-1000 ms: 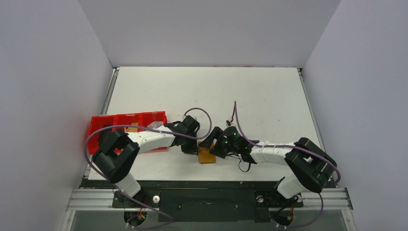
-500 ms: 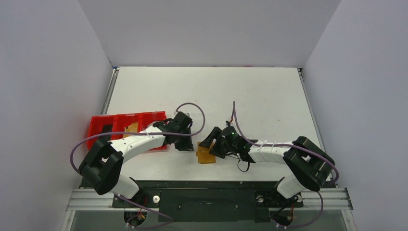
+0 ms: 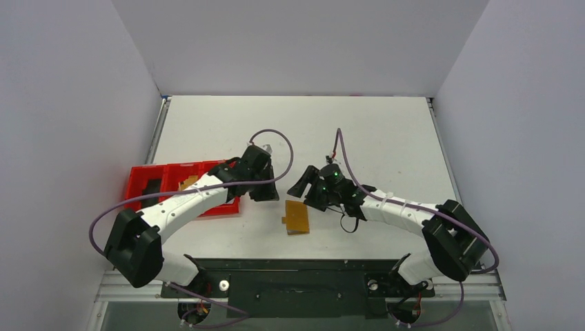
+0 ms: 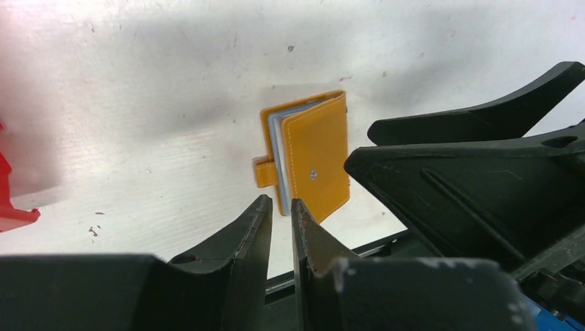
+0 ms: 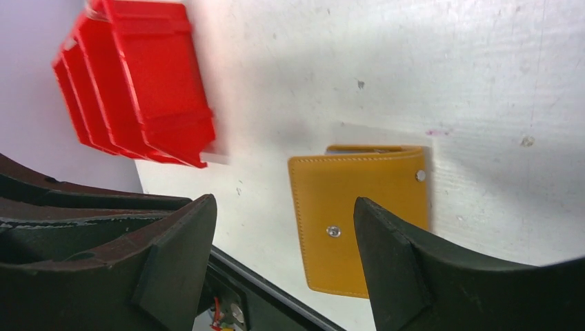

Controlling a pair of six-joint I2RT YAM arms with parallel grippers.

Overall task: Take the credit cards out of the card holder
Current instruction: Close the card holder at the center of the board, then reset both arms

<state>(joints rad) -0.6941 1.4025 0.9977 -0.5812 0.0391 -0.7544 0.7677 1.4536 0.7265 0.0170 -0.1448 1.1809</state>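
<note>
The left gripper hangs above the table with its jaws almost together, only a thin slit between them, gripping nothing. The right gripper has its jaws spread wide and empty, touching nothing. The card holder lies flat on the table near the front edge, apart from both grippers. Pale blue edges of the credit cards show inside its open side; how many cannot be told. The right finger cuts off the holder's lower corner. The left arm partly covers the red tray, and its contents are hard to make out.
</note>
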